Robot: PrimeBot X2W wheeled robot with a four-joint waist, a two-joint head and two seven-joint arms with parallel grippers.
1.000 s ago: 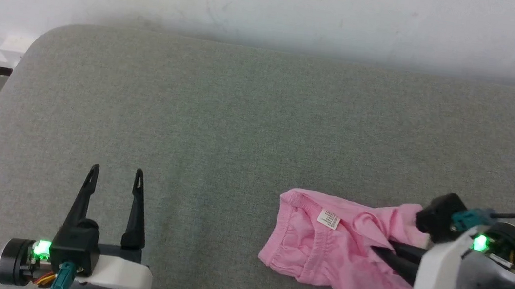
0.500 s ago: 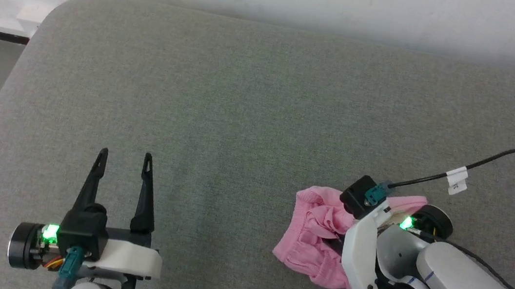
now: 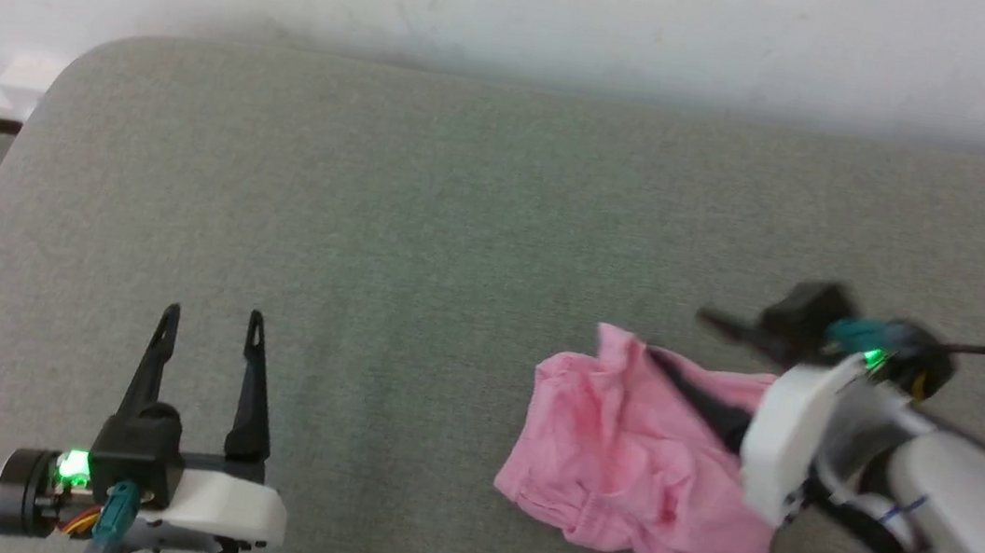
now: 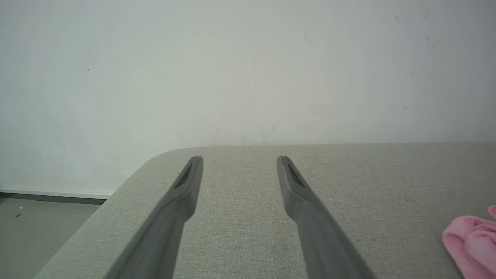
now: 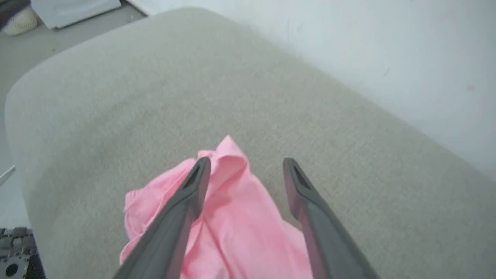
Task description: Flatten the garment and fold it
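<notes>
Two pairs of jaws, both spread wide, neither holding anything.

From the head view, my left gripper hovers over the bare grey cushion at the lower left, well apart from the garment. It lies in a rumpled pink heap to the right of the middle. My right gripper is blurred above the heap's far edge, with one dark finger crossing over the cloth and the other beyond it, over the cushion. The right part of the cloth lies fairly flat, and its right end has been brought over toward the waistband, so I judge folding begun.

From the left wrist view, my fingers point across the cushion toward the pale wall. A lobe of pink sits at the lower right edge, well off to the side.

From the right wrist view, the heap's peak rises between my fingertips. The left finger lies over the cloth, though I cannot tell whether it touches. The right one is over the cushion just beside it.

To do this step well, I think I should pick an outer edge rather than the bunched middle and pinch the folded layers together. My left gripper should come across to take the opposite edge. Pulling the two apart low over the cushion should draw the wrinkles out. Lifting high would likely let the thin cloth bunch up.
</notes>
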